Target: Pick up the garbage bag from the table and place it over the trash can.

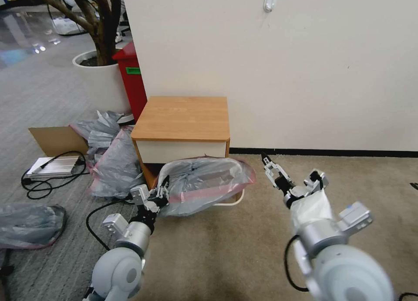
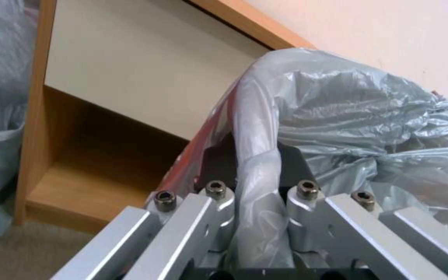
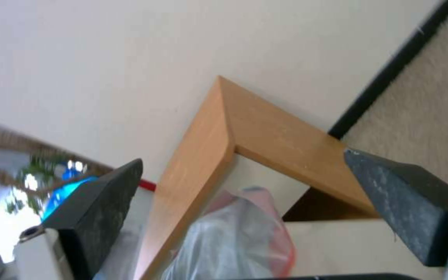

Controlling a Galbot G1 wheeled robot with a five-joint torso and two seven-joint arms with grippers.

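The left gripper [image 1: 162, 194] is clamped on the near-left edge of the garbage bag [image 1: 204, 183], a fold of plastic between its pads [image 2: 286, 159]. The bag drapes over the trash can [image 1: 228, 201] in front of the table [image 1: 183, 118], its long axis parallel to the drawer front. The right gripper [image 1: 266, 162] hovers apart, just right of the bag.

The left gripper [image 2: 258, 171] pinches a fold of the thin, crinkly grey plastic garbage bag [image 2: 359, 112] with a pink-red edge, beside the orange-brown wooden table [image 2: 35, 128] with its white drawer front.
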